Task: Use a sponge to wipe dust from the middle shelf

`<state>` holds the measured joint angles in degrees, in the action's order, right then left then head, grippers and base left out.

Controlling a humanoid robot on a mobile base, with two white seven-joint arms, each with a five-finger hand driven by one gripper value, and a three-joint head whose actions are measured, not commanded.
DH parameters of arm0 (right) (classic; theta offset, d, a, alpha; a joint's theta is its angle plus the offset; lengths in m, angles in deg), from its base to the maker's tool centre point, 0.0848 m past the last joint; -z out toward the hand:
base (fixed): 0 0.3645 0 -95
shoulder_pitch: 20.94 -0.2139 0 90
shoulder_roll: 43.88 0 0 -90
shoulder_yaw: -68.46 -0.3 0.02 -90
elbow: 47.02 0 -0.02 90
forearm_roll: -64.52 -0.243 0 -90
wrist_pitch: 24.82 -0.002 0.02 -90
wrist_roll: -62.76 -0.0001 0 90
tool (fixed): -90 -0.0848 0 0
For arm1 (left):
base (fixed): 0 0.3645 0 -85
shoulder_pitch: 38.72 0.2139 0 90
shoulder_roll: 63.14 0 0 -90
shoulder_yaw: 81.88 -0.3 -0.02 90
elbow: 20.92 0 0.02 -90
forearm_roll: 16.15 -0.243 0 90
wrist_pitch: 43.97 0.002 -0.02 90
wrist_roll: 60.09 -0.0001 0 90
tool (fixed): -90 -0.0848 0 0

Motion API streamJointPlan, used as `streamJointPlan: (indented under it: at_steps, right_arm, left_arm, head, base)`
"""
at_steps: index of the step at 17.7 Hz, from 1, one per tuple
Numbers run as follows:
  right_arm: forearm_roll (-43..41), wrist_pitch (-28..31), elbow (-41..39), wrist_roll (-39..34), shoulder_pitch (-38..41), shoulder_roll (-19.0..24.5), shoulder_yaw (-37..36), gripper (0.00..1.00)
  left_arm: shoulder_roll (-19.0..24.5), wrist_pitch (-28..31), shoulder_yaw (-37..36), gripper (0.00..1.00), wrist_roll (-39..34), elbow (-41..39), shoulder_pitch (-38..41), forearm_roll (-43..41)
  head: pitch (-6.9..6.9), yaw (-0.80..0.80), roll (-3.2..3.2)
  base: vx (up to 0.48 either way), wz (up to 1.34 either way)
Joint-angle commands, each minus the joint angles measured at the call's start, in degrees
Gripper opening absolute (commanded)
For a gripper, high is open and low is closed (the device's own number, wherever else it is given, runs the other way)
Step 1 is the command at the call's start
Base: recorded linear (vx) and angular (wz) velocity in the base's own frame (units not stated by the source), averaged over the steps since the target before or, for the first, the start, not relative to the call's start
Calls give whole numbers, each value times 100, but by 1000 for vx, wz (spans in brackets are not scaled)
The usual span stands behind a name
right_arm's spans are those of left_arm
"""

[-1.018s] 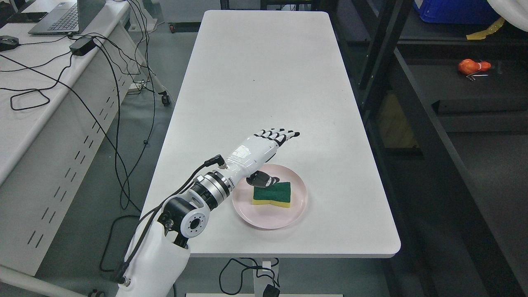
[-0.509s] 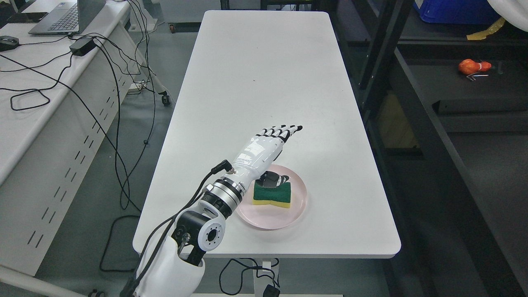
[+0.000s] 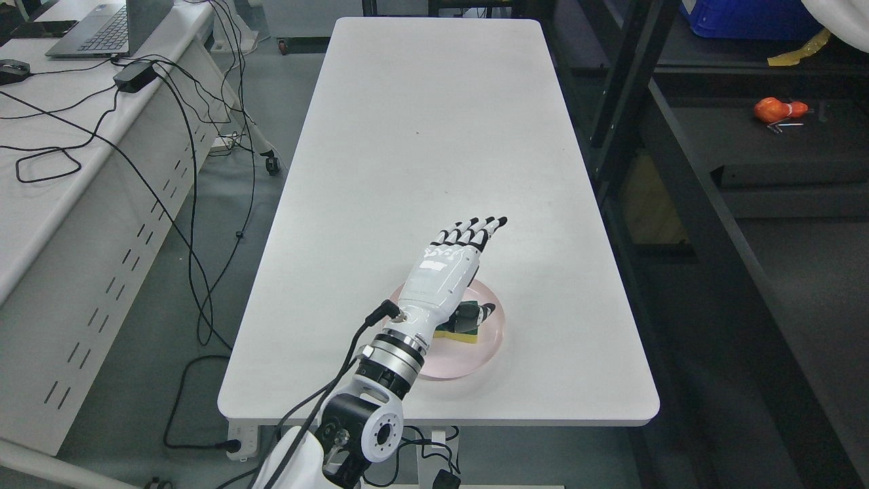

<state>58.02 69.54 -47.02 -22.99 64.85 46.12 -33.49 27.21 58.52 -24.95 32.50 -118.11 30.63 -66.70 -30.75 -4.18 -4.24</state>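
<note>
Currently, head view only. Left hand point(image 3: 445, 278) comes in from the bottom edge, left of the middle, and hangs above the pink plate point(image 3: 490, 339) near the front end of the white counter point(image 3: 421, 136). Four fingers point(image 3: 475, 229) are stretched out flat and close together, pointing away from the camera and slightly right, tips past the plate's far rim. Thumb point(image 3: 475, 314) sticks out to the right of the palm, lying over the top of the sponge; can't tell whether it touches. Nothing gripped, hand is extended and empty.

Sponge point(image 3: 456, 331) lies on the plate: green scouring side up, yellow foam edge showing at the front. Most of it is hidden under the palm and wrist; only a strip shows right of the wrist. Wrist and forearm cover the plate's left part.

Right arm is out of frame.

Surroundings: black shelving unit point(image 3: 686, 204) stands just right of the counter, running along its long edge. An orange object point(image 3: 779, 109) sits on a dark shelf surface at far right, a blue bin point(image 3: 747, 17) on a level at the top right. Left of the counter, across an aisle, a second white desk carries a laptop point(image 3: 102, 27), a power brick point(image 3: 136, 76) and loose black cables point(image 3: 190, 170) draping down to the floor.
</note>
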Motion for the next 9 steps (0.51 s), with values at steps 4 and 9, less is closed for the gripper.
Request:
streamJointPlan:
  at_steps: [4,9]
  right_arm:
    - [0,3,-100,-3,0,-100,0,100]
    - [0,3,-100,-3,0,-100,0,100]
  left_arm:
    - [112,-1294,368,97,711,-327,-25,-51]
    - [1739,-4206,1257,96,3565,-327,-1169,-43]
  head:
    - [0,0,0]
    - [0,0,0]
  base:
    - [0,0]
    - [0,0]
